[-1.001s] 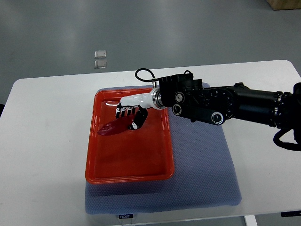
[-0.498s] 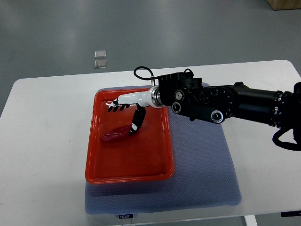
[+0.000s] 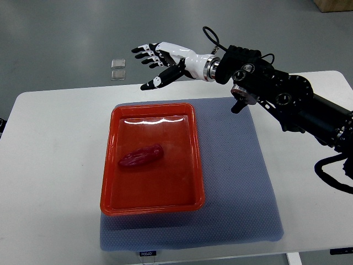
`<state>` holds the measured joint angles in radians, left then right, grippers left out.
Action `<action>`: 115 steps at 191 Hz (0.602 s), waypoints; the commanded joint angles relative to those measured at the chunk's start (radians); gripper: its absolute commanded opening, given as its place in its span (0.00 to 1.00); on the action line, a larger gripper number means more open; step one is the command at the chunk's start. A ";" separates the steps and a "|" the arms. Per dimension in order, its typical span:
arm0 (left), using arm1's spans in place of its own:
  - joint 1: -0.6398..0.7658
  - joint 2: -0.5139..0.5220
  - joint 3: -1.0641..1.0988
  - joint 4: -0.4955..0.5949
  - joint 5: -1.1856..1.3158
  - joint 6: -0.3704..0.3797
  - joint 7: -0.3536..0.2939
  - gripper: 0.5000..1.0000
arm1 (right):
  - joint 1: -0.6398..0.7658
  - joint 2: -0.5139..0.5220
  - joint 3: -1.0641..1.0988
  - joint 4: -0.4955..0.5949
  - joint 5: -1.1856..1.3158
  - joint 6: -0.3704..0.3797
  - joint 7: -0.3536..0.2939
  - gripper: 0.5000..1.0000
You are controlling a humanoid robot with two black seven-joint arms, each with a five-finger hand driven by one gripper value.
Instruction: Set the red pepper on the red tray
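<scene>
A dark red pepper lies on its side inside the red tray, in the tray's left middle. My right hand, white with black fingertips, is open and empty. It is raised well above and behind the tray's far edge. Its black arm comes in from the right. My left arm is out of view.
The tray sits on a blue-grey mat on a white table. Two small clear squares lie on the grey floor beyond the table. A brown box corner shows at the top right.
My right hand let go of the pepper, which now rests in the tray. The hand opened, lifted and drew back beyond the tray's far edge.
</scene>
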<state>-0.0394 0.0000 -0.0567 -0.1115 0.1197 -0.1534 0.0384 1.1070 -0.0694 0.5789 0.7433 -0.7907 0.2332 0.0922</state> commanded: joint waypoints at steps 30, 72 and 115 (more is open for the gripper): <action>0.000 0.000 0.000 0.001 0.000 0.000 0.000 1.00 | -0.133 -0.006 0.386 -0.024 0.116 -0.002 0.018 0.83; 0.001 0.000 0.000 0.001 0.000 0.000 0.000 1.00 | -0.194 -0.012 0.489 -0.105 0.295 -0.072 0.014 0.83; 0.001 0.000 0.000 0.001 0.000 0.000 0.000 1.00 | -0.225 -0.032 0.490 -0.222 0.522 -0.129 0.018 0.83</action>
<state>-0.0385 0.0000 -0.0568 -0.1108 0.1197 -0.1534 0.0384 0.9055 -0.0903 1.0692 0.5473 -0.3561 0.1077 0.1096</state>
